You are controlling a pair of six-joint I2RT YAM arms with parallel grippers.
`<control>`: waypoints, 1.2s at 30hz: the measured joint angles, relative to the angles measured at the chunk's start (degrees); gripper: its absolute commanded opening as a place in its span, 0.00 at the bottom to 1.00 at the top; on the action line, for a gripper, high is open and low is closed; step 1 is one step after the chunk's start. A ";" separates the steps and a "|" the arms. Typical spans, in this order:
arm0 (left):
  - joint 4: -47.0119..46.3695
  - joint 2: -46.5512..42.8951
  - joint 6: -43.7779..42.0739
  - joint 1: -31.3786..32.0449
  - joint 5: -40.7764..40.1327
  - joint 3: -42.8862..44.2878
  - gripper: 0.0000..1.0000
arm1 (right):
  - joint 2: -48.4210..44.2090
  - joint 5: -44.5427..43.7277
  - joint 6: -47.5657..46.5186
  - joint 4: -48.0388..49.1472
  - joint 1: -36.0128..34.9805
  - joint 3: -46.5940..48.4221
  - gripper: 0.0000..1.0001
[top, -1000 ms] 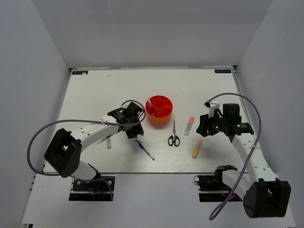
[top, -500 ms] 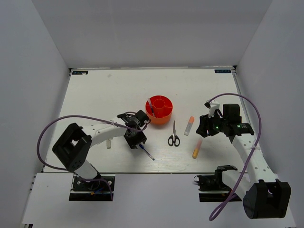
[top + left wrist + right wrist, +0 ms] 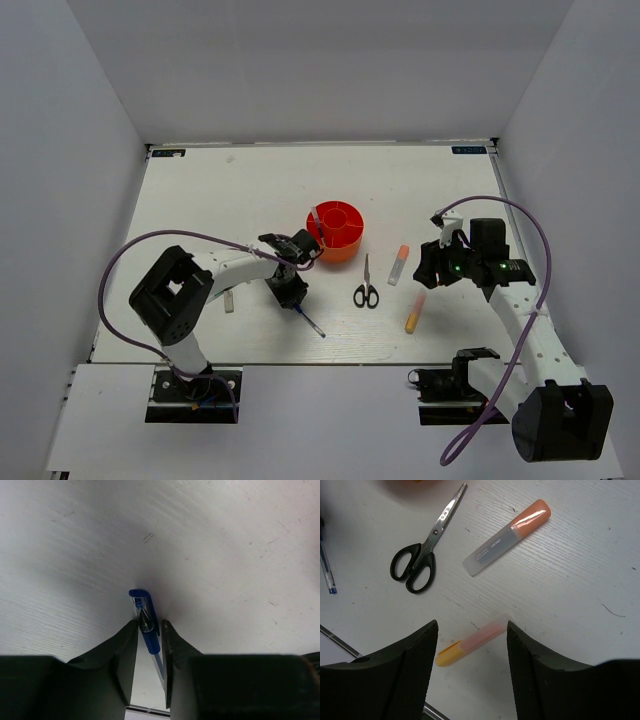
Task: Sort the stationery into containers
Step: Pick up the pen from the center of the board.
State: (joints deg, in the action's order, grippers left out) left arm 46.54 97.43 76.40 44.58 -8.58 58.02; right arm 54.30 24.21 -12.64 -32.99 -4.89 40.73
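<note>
Left arm has swung down from beside the tub [image 3: 336, 250].

Count on the table [image 3: 200, 200]:
- one tub
- one scissors [image 3: 427, 546]
- one orange-capped marker [image 3: 506, 539]
- one highlighter [image 3: 469, 641]
- one blue pen [image 3: 142, 598]
- one slim pen [image 3: 315, 217] standing in the tub

Left jaws narrowed, flanking the blue pen; can't tell if pinching. Right jaws spread, empty, highlighter between them.

White table [image 3: 220, 190]: tub [image 3: 335, 251], scissors [image 3: 366, 286], marker [image 3: 399, 265], highlighter [image 3: 414, 313], blue pen [image 3: 309, 321].

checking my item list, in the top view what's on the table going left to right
pen → tub → scissors → marker → highlighter
</note>
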 measured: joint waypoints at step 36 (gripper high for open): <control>-1.88 -12.20 -31.54 0.28 -8.87 11.15 0.00 | -1.01 0.17 0.20 0.07 0.00 0.00 0.61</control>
State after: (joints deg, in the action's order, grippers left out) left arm 44.66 85.23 44.86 44.86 -17.45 69.17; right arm 53.30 24.38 -12.45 -32.93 -4.89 40.73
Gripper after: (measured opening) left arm 0.256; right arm 0.605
